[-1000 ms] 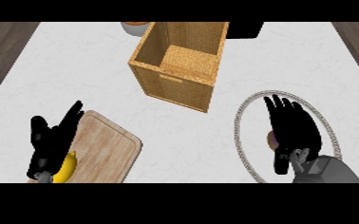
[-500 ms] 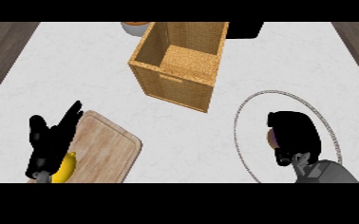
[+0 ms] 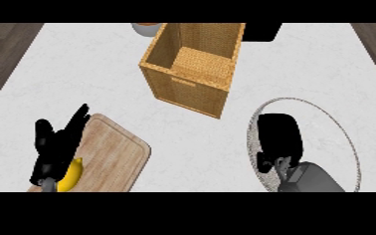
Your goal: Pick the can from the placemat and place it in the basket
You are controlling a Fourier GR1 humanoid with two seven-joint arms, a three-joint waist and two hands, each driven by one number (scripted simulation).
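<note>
Left robot hand (image 3: 57, 144): we see it low at the left, fingers straight and apart, lying over the wooden cutting board (image 3: 110, 154) and holding nothing.
Yellow fruit (image 3: 71, 175): on the board, just under that hand's wrist.
Basket (image 3: 192, 69): we find it upright on the white tabletop (image 3: 88, 74), open at the top.
Placemat (image 3: 345, 144): round, grey-rimmed, at the lower right.
Right robot hand (image 3: 279, 137): over the placemat, fingers curled downward; we cannot tell what they enclose.
Can: hidden from us; we cannot tell where it is.
</note>
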